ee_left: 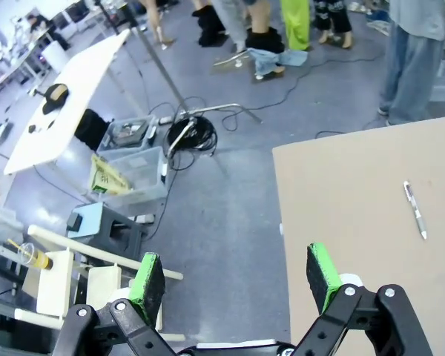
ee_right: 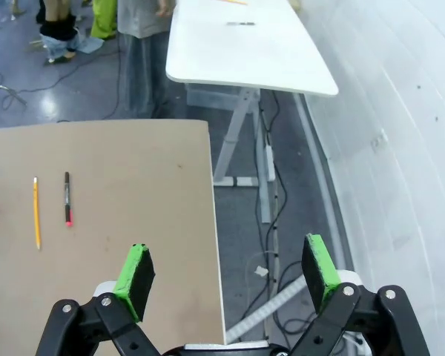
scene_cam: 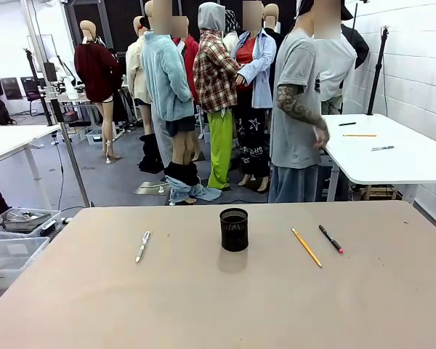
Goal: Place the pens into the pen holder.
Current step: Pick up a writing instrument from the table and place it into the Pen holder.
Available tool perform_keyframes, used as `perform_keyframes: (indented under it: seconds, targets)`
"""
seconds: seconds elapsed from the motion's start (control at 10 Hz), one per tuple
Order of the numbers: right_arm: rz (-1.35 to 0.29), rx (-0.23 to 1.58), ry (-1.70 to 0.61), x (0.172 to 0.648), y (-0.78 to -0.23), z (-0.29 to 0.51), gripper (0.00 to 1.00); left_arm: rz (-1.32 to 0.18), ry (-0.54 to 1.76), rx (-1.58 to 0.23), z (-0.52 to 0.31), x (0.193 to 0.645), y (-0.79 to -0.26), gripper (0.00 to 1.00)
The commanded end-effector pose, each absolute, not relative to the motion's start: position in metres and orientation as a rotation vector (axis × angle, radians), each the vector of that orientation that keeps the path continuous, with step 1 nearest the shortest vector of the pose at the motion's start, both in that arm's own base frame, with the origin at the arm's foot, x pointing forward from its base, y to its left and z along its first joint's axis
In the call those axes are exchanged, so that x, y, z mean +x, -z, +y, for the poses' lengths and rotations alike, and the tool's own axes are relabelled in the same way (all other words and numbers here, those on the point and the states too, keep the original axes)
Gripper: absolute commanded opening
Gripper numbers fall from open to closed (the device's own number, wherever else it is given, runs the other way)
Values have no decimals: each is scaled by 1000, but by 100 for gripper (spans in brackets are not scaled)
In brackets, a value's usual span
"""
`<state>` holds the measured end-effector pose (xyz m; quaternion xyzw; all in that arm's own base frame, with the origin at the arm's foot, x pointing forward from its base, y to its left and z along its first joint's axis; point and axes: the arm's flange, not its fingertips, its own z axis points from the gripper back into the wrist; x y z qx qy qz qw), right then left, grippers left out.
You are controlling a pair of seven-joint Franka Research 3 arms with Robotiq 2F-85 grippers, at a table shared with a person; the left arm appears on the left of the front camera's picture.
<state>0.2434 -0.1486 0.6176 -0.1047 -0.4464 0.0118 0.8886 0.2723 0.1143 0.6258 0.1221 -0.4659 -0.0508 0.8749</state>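
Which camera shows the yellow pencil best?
The front view: the yellow pencil lies whole and crisp there, on the table between the pen holder and the dark pen. The right wrist view has it whole but thinner, near the picture's left edge beside that pen. The left wrist view looks at the silvery pen instead.

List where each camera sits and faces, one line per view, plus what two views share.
Front view: fixed on the robot's side, facing across the table to the person; pen holder centred.
Left wrist view: above the table's left edge, facing down; open left gripper at bottom.
Right wrist view: above the right edge, facing down; open right gripper at bottom.
Shared: front and right wrist both show the pencil and dark pen.
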Motion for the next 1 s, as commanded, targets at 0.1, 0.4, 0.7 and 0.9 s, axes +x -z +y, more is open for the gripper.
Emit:
perform_keyframes:
  seconds: [0.1,0.4,0.7,0.9]
  targets:
    - [-939,-254,-131,207,-488,-80,100,-969,134,241,105,281,-623,100]
    - [-862,-262,-323,282,-513,-31,100,-969,134,241,105,281,-623,100]
    - [-727,-244,-467,363,-513,24,100,-969,134,241,105,281,-623,100]
    - [-605,-211,-556,421,-498,61,100,-969,134,241,105,281,-623,100]
